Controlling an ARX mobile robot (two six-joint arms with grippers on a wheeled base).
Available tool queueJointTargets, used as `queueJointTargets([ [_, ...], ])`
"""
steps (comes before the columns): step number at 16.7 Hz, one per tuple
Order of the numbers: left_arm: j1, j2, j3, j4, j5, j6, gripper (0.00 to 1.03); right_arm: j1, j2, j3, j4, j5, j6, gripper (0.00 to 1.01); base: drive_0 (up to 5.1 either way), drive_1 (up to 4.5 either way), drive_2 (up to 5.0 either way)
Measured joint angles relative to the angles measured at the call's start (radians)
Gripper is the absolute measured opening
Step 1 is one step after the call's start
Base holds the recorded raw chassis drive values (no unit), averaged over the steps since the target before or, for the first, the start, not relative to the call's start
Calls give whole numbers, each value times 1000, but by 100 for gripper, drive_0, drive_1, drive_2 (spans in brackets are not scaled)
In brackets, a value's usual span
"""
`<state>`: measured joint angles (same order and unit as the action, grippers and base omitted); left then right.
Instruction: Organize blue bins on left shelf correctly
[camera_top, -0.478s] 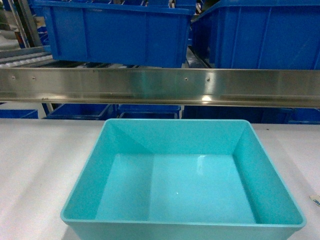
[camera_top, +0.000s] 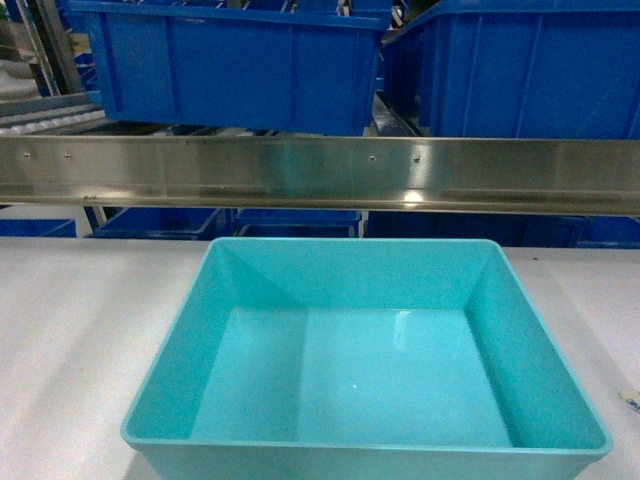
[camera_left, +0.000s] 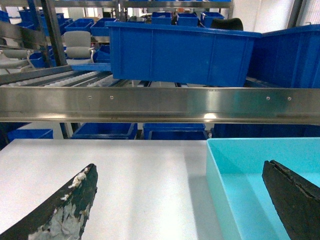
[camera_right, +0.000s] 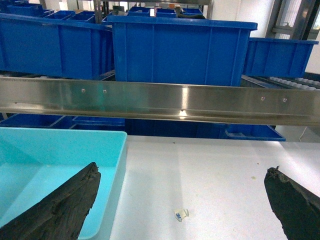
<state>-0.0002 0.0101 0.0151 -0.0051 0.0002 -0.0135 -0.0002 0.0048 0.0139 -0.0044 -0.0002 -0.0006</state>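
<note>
Nothing moved since earlier frame: tub same spot on counter, so no progress yet, grasp not begun. Left fingers spread wide, straddling tub's left wall: one finger over bare counter, other over tub's inside. Right fingers likewise spread, straddling right wall, holding nothing. Tub upright, mouth up, empty, long axis roughly left-right, parallel to shelf rail beyond fingers. Dark blue bins above rail.

Left gripper: jaws spread wide, both black fingers level and pointing forward, nothing between them; the left fingertip shows worn, whitish padding. Right gripper: jaws equally wide apart, fingers level, gap unoccupied.
</note>
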Motion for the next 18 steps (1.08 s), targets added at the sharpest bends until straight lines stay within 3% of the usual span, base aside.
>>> queueJointTargets([
  [17,0,0,0,0,0,0,98,0,0,0,0,0,0,98,0,0,0],
  [18,0,0,0,0,0,2,92,0,0,0,0,0,0,88,0,0,0],
])
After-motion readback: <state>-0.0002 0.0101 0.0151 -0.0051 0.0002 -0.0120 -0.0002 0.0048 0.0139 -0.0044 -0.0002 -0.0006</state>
